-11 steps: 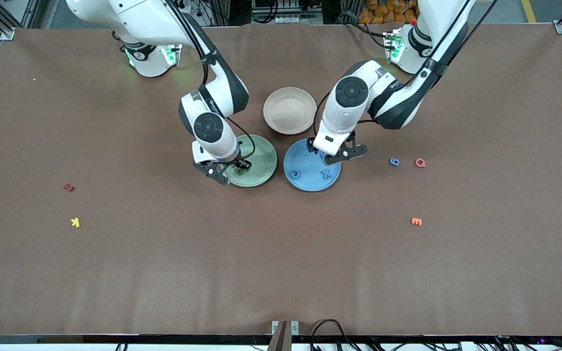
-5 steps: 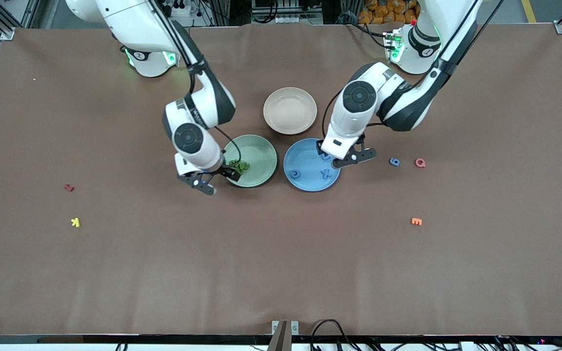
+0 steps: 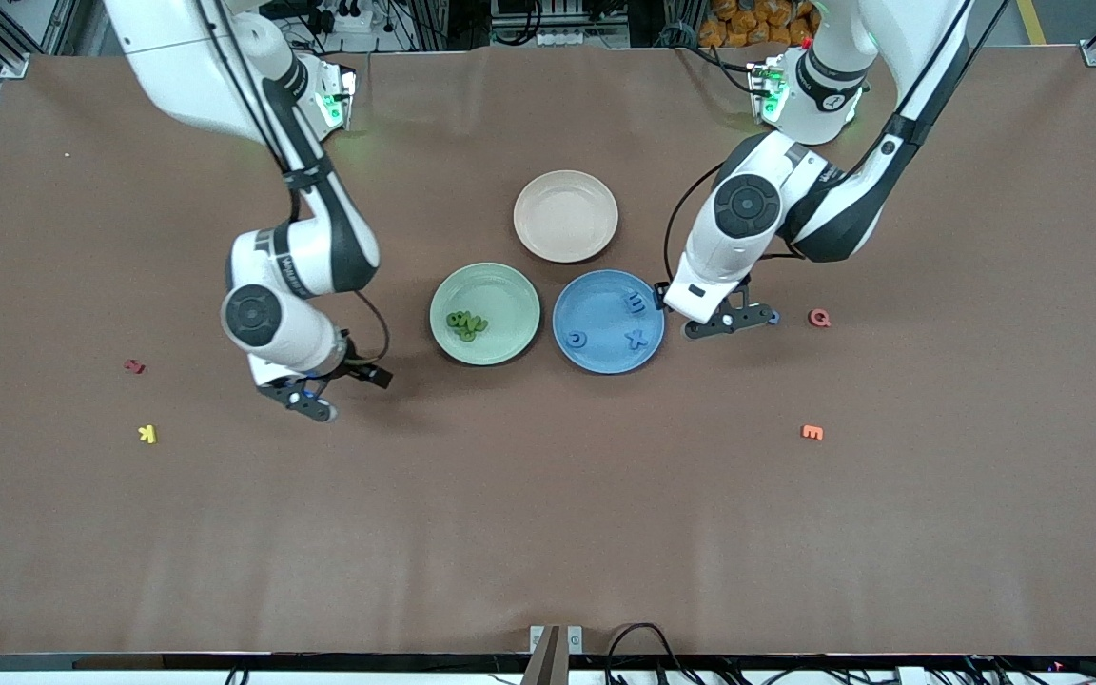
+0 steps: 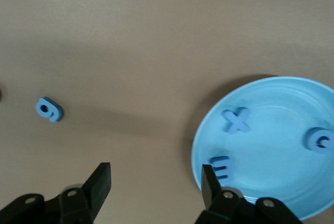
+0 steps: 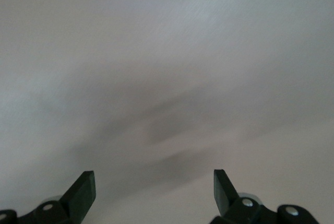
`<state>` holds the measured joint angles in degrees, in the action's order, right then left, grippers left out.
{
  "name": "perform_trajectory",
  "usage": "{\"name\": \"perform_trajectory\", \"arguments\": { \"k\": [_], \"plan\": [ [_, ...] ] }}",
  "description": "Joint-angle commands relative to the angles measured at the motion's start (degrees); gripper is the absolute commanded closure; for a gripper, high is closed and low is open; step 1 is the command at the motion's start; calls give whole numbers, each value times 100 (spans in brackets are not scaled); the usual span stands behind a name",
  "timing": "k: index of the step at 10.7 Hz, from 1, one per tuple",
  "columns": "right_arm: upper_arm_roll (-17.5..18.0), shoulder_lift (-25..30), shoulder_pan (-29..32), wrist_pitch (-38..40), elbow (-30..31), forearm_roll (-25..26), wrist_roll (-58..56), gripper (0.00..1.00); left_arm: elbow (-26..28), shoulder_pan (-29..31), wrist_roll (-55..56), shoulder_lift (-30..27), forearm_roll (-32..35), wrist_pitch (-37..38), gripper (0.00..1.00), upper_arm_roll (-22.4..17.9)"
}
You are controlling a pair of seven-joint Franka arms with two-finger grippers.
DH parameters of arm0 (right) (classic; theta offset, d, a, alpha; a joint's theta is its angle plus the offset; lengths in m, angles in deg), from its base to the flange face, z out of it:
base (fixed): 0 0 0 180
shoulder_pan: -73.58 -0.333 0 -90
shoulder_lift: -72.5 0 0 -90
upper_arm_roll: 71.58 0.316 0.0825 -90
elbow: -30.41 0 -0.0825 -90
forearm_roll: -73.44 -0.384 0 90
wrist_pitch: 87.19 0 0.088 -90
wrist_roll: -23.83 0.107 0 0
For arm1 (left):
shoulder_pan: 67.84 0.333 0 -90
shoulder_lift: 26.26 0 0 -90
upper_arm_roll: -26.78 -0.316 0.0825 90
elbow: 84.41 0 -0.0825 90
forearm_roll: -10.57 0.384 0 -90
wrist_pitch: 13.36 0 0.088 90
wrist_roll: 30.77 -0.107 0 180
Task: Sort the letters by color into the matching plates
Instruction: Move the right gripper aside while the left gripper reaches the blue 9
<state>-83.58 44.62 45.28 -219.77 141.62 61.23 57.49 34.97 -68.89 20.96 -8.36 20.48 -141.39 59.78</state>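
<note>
The green plate (image 3: 485, 313) sits mid-worktop with a little clump of green letters (image 3: 465, 324) piled in it, on the side toward the right arm's end. Right beside it, toward the left arm's end, is the blue plate (image 3: 608, 321) holding three blue letters: an E (image 3: 636, 303), an X (image 3: 638, 338) and a C-looking one (image 3: 577, 339), all spread apart. One more blue letter (image 4: 49, 109) lies on the bare worktop (image 3: 548, 514) near the blue plate, toward the left arm's end; it's mostly hidden by the arm in the front view.

The left pincer (image 3: 725, 323) hangs low over the worktop between the blue plate's rim and that stray blue letter, fingers spread apart, nothing in them. The right pincer (image 3: 337, 388) is over bare worktop, well off the green plate toward the right arm's end, wide open and empty.

Other stuff: a beige plate (image 3: 566, 216) farther from the front camera than the two plates, a red Q (image 3: 820, 318), an orange E (image 3: 812, 433), a yellow K (image 3: 147, 434) and a dark red letter (image 3: 134, 365).
</note>
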Motion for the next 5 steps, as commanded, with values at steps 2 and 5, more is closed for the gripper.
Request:
{"name": "perform_trajectory", "arguments": {
  "k": [2,5],
  "plan": [
    [110,99,1148,92,-73,411,-1034,0,672,271,-602,-367,186,-379,22,22],
    [111,108,1808,66,-82,544,-1930,0,1358,588,-813,-420,871,-1363,22,40]
  ]
}}
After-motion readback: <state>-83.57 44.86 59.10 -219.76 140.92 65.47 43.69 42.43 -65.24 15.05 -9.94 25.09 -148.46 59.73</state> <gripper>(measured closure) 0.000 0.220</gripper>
